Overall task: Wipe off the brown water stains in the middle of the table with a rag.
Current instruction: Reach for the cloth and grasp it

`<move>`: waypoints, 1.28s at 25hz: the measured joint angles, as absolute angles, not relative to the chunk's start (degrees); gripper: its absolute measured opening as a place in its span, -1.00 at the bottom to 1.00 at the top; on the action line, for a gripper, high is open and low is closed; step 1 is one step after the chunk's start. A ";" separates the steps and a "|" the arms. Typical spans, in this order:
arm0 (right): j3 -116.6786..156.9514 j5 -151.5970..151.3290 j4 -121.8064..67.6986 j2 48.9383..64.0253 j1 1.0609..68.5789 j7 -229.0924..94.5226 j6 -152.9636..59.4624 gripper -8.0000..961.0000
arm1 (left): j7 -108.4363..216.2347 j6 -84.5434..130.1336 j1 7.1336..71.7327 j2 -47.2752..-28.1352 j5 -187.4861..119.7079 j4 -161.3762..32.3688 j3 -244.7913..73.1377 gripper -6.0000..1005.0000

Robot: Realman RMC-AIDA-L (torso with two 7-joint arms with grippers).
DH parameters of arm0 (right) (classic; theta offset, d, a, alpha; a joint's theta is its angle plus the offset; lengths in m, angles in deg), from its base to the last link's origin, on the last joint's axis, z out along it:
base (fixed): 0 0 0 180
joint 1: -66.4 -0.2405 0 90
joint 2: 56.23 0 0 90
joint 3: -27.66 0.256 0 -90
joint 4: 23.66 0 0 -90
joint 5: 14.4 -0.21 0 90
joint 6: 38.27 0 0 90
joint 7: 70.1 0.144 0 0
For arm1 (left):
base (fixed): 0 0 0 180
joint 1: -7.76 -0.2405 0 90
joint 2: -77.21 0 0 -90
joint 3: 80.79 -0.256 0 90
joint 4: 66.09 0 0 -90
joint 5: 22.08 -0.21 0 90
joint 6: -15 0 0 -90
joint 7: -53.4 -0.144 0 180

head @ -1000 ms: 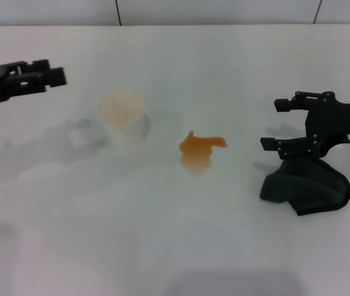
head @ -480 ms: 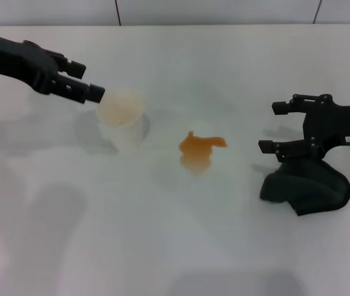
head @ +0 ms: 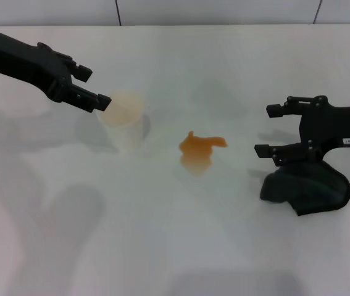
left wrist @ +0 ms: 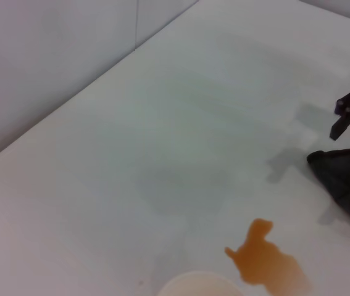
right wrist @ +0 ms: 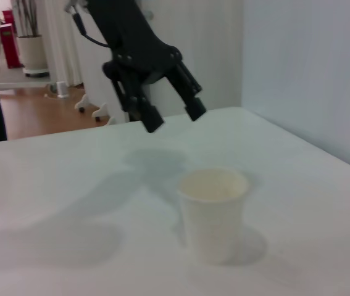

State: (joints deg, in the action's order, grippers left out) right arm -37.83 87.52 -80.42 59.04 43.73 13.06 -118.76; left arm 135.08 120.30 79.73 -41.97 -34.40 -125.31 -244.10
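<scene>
Left claw [head: 94,86], open, is hovering at the paper cup [head: 124,120] rim; risk of tipping it. Right claw [head: 267,129], open, is above the rag [head: 304,188], stain [head: 199,148] unwiped.

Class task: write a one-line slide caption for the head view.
Left gripper open above paper cup; right gripper open over rag; stain unwiped.

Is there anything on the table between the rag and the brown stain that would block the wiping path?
Nothing visible does. The table is bare between the rag and the brown stain. The paper cup stands beyond the stain, on its far side.
</scene>
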 joint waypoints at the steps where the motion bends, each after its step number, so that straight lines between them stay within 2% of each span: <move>1: -37.88 87.89 -81.22 59.02 43.77 13.63 -119.17 0.81 | 135.06 120.17 79.69 -41.99 -34.36 -125.30 -244.10 0.66; 8: -38.37 99.35 -95.78 58.75 43.87 28.53 -125.30 0.81 | 134.84 119.40 79.40 -42.00 -34.17 -125.26 -244.08 0.66; 13: -38.62 108.64 -103.44 58.68 41.04 42.95 -130.44 0.81 | 134.74 119.23 79.59 -41.99 -33.43 -125.26 -244.03 0.66; 18: -38.46 116.05 -102.12 58.36 35.97 54.41 -132.20 0.81 | 134.75 119.20 79.66 -41.97 -32.95 -125.00 -244.00 0.66; 24: -45.70 127.72 -99.91 58.88 32.00 60.67 -133.42 0.81 | 135.08 118.67 79.86 -41.88 -32.86 -124.02 -244.00 0.66; 32: -51.77 129.04 -100.15 59.05 32.63 62.51 -134.49 0.81 | 135.19 117.85 79.90 -41.92 -32.79 -122.92 -244.00 0.66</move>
State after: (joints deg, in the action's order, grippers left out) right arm -51.77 129.04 -100.15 59.05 32.63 62.51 -134.49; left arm 135.19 117.85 79.90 -41.92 -32.79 -122.92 -244.00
